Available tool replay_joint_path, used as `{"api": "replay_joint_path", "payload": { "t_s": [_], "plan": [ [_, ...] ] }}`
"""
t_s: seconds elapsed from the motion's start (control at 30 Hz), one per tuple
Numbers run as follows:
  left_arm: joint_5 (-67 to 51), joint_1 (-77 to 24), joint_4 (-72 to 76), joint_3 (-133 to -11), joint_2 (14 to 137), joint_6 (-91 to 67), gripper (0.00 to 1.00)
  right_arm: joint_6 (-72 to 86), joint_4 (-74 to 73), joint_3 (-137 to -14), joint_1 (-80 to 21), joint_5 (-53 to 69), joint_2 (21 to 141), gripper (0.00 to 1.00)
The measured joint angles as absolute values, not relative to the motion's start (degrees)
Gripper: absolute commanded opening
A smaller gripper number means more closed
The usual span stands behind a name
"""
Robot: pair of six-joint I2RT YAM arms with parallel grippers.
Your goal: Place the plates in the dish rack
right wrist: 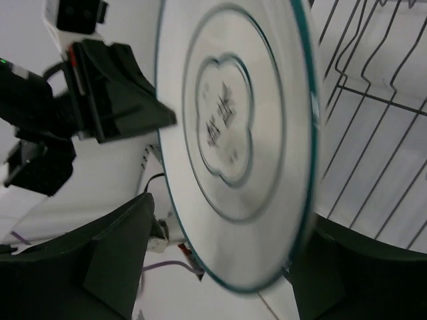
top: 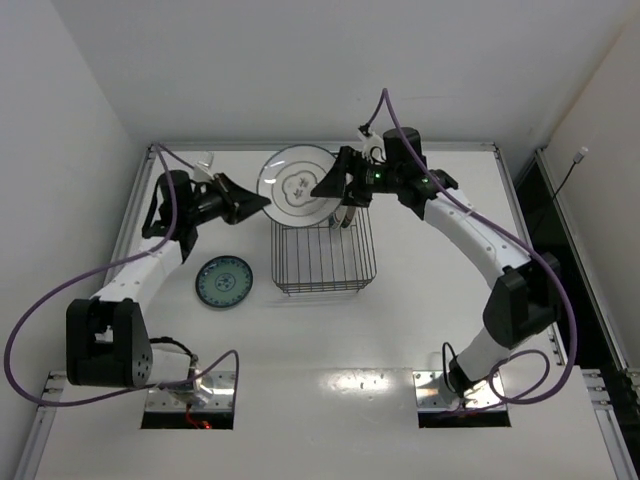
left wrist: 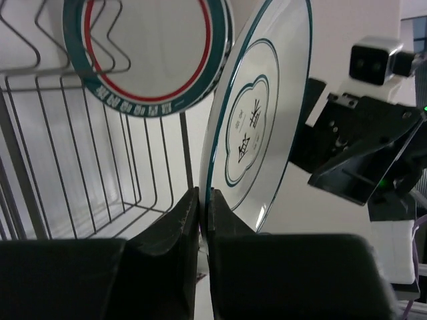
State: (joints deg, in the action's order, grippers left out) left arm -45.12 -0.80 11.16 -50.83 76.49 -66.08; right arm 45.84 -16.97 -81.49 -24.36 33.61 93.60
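Plate (left wrist: 263, 133) stands at 12 o'clock from your left claw (left wrist: 203, 210), which pinches its rim; your right claw (right wrist: 223, 260) gapes wide around it.

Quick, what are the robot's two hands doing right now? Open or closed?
Left gripper: closed, pinching the rim of the pale plate.
Right gripper: open wide, a finger on each side of that same plate.
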Motion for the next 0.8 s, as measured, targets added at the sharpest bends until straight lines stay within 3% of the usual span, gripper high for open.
{"api": "replay_joint_path", "payload": {
  "t_s": [0.1, 0.13, 0.17, 0.23, 0.3, 0.37, 0.4, 0.6, 0.8],
  "plan": [
    [-44.4, -4.23, 10.74, -48.95, 76.47, -66.78, 0.0, 48.31, -13.69, -80.38, -23.77, 34.79, 94.65, 0.49],
    [-43.88, -4.91, 10.55, -48.75, 76.44, -67.0, 0.0, 49.08, -13.26, -80.25, -23.73, 34.74, 95.04, 0.25],
    [-43.57, -5.26, 10.57, -48.73, 76.29, -67.22, 0.0, 49.06, -12.93, -80.14, -23.55, 34.65, 95.33, 0.14],
    [-42.7, -5.39, 10.9, -48.73, 75.37, -67.7, 0.0, 50.92, -12.01, -79.42, -22.65, 34.81, 95.83, 0.0],
    [-41.74, -5.78, 10.52, -48.82, 74.7, -67.46, 0.4, 51.75, -11.38, -79.07, -22.13, 35.48, 96.09, 0.0],
    [-41.6, -6.04, 8.43, -49.54, 74.78, -65.91, 0.72, 51.64, -11.42, -78.96, -22.15, 34.57, 96.09, 0.0],
    [-41.54, -6.28, 6.35, -50.57, 75.07, -64.47, 0.8, 51.42, -11.94, -78.96, -22.15, 33.65, 96.09, 0.0],
    [-33.67, -6.31, -15.44, -61.63, 78.32, -51.72, 0.85, 45.89, -29.8, -87.46, -22.59, 16.58, 96.84, 0.0],
    [-23.79, -1.17, -32.12, -62.63, 77.89, -42.54, 0.85, 39.13, -43.2, -115.77, -27.55, -6.17, 105.51, 0.0]
  ]
}}
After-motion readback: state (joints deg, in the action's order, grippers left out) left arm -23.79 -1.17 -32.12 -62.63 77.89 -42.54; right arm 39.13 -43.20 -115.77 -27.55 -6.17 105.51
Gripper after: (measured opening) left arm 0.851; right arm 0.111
